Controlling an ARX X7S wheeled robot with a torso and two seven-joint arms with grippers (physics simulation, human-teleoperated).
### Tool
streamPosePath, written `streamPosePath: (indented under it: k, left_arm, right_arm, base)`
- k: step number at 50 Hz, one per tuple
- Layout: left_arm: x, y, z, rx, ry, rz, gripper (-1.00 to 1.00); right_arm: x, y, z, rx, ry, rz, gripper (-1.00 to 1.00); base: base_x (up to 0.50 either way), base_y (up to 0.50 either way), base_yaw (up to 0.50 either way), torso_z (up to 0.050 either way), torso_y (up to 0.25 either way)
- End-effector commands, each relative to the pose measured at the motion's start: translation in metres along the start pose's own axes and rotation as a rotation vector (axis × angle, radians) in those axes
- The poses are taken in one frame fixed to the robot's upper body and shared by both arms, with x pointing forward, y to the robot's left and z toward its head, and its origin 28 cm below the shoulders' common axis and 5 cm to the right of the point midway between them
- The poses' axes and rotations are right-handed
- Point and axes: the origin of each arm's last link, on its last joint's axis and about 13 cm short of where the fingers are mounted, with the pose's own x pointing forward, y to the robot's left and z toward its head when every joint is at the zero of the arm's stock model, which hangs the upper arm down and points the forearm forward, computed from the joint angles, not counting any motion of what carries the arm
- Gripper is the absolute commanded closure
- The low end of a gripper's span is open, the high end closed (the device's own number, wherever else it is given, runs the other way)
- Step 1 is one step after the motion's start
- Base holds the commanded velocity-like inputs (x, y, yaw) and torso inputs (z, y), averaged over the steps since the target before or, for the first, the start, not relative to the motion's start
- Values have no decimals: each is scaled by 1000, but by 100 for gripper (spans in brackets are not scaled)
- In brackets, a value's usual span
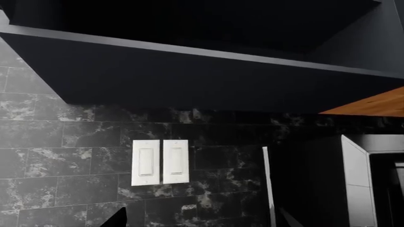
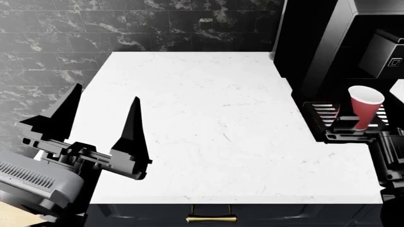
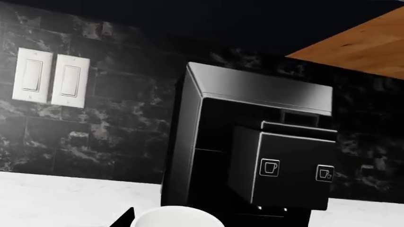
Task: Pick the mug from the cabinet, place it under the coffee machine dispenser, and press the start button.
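Observation:
The red mug (image 2: pixel 364 109) with a white inside is held tilted in my right gripper (image 2: pixel 357 125), which is shut on its lower part. It hangs just above the slotted drip tray (image 2: pixel 319 113) of the glossy black coffee machine (image 2: pixel 315 42), short of the dispenser head block (image 2: pixel 386 53). In the right wrist view the mug's white rim (image 3: pixel 180 219) fills the near edge. Beyond it stands the dispenser (image 3: pixel 284 165), with two cup-icon buttons (image 3: pixel 269 167) on its face. My left gripper (image 2: pixel 101 118) is open and empty over the counter's left part.
The white marble counter (image 2: pixel 202 123) meets a dark marble tile wall. Two white wall switches (image 1: pixel 160 162) sit under a dark upper cabinet (image 1: pixel 189 71). A drawer with a brass handle (image 2: pixel 211 219) is below the counter's front edge.

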Motion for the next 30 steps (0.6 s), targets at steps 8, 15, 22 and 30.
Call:
streamPosePath:
  k: [8, 15, 22, 30]
  left_arm:
    - [-1, -1, -2, -1, 4, -4, -100]
    - [-1, -1, -1, -2, 4, -4, -100]
    - [-1, -1, -1, 6, 12, -4, -100]
    - [-2, -2, 1, 12, 15, -4, -100]
  right_arm:
    - [8, -9, -5, -20, 0, -70, 100]
    - [10, -10, -5, -21, 3, -81, 100]
    - [11, -11, -4, -17, 0, -89, 100]
    - [10, -12, -3, -16, -6, -94, 100]
  base:
    - [0, 0, 0, 0, 1]
    - [0, 0, 0, 0, 0]
    - [0, 0, 0, -4, 0]
    - [0, 0, 0, -48, 0]
